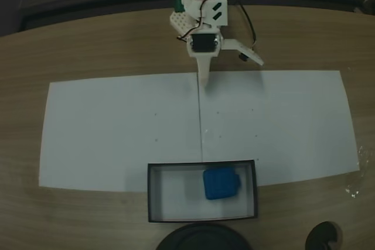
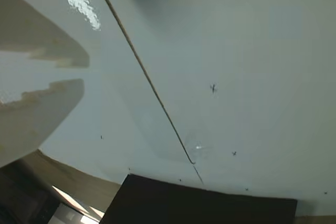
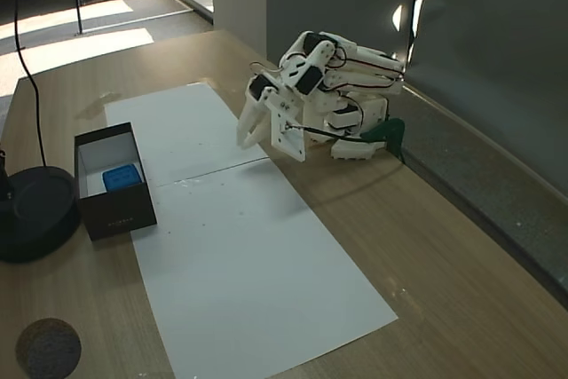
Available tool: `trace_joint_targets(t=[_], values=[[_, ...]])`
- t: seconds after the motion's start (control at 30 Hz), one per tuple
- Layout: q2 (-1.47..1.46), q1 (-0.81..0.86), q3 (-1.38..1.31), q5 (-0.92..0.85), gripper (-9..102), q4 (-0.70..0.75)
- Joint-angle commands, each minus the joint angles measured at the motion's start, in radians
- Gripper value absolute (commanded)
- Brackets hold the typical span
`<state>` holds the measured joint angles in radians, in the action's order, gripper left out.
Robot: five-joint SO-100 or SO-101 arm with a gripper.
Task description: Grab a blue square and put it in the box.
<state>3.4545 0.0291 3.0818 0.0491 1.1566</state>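
The blue square (image 1: pixel 221 184) lies inside the box (image 1: pixel 202 165), in its right half in a fixed view; from the side it shows as a blue top (image 3: pixel 122 177) between the black walls of the box (image 3: pixel 115 215). My gripper (image 1: pixel 203 83) is far from it, folded back near the arm's base, pointing down at the white paper with nothing in it. In the wrist view its two fingertips (image 2: pixel 79 90) show at the left edge with a thin slit between them, and a dark edge (image 2: pixel 199 203) crosses the bottom. The gripper (image 3: pixel 241 141) hangs just above the paper.
Two white paper sheets (image 1: pixel 117 127) cover the wooden table, meeting at a seam (image 2: pixel 147 77). A round black object (image 3: pixel 35 210) stands right beside the box. A smaller dark disc (image 3: pixel 49 348) lies near the table's edge. A dark wall runs behind the arm.
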Motion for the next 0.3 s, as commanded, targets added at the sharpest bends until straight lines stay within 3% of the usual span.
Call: trace_joint_targets(t=[0.0,0.03,0.27], values=[[0.018,-0.012,-0.069,-0.002,0,0.083],[0.018,-0.012,-0.081,-0.002,0,0.135],[0.018,-0.012,-0.081,0.003,0,0.135]])
